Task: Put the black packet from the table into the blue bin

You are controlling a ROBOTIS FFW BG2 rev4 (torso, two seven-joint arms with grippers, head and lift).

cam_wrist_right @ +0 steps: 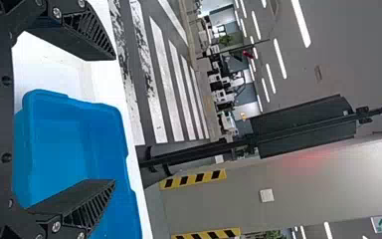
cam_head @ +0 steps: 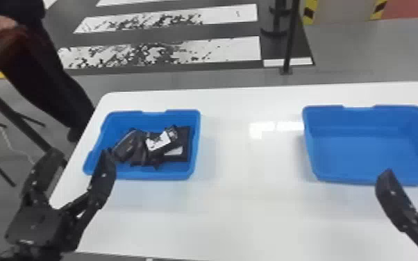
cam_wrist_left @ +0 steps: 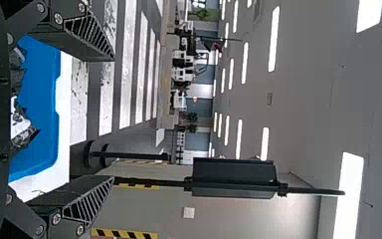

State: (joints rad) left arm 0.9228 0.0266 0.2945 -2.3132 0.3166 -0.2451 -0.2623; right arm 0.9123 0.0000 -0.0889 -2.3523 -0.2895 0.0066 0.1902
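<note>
Plainly, the white table (cam_head: 246, 215) spread from the centre to the bottom. A larger blue bin (cam_head: 368, 119) stood at right, a smaller blue bin (cam_head: 142, 175) left of centre. The left gripper (cam_head: 81, 152), parted and empty, hung nearest the black packet (cam_head: 127, 145), which slanted toward upper right inside the smaller bin; the right gripper (cam_head: 414, 177), also spread, held nothing at lower right.

head: high, forward-down | wrists: closer, roomward, sideways | head, right wrist share: right blue bin (cam_head: 364, 152)
</note>
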